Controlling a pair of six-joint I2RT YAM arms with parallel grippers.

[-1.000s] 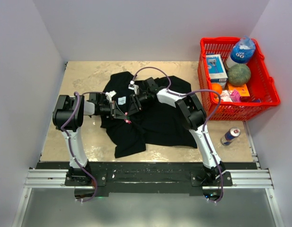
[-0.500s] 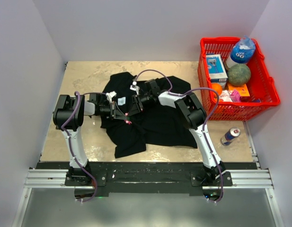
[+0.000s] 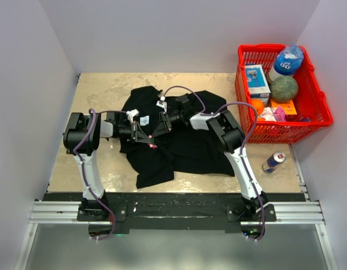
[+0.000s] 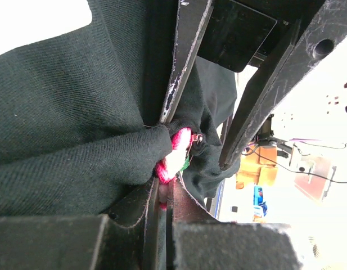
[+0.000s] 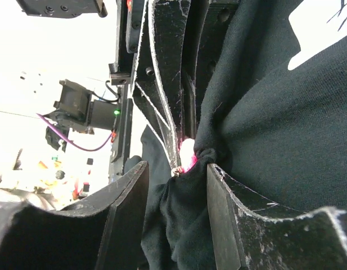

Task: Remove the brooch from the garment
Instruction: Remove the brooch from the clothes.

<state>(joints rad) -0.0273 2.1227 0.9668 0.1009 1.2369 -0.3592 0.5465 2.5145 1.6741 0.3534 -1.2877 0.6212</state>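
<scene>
The black garment (image 3: 190, 146) lies crumpled in the middle of the table. The brooch (image 3: 153, 145) is a tiny pink-red cluster between the two grippers. My left gripper (image 3: 146, 136) is shut on the brooch; in the left wrist view its fingertips (image 4: 162, 183) pinch the pink edge of the brooch (image 4: 176, 149). My right gripper (image 3: 160, 128) faces it from the right. In the right wrist view it (image 5: 177, 165) is part open around a fold of the garment (image 5: 274, 124) right beside the brooch (image 5: 187, 153).
A small white label (image 3: 144, 119) sits on the shirt near the grippers. A red basket (image 3: 285, 132) with a bottle, a ball and boxes stands at the right back. A drink can (image 3: 273, 161) lies on the table in front of it.
The right arm's wrist has shifted slightly to the front and right while its fingers stay at the brooch. The left arm has not moved.
</scene>
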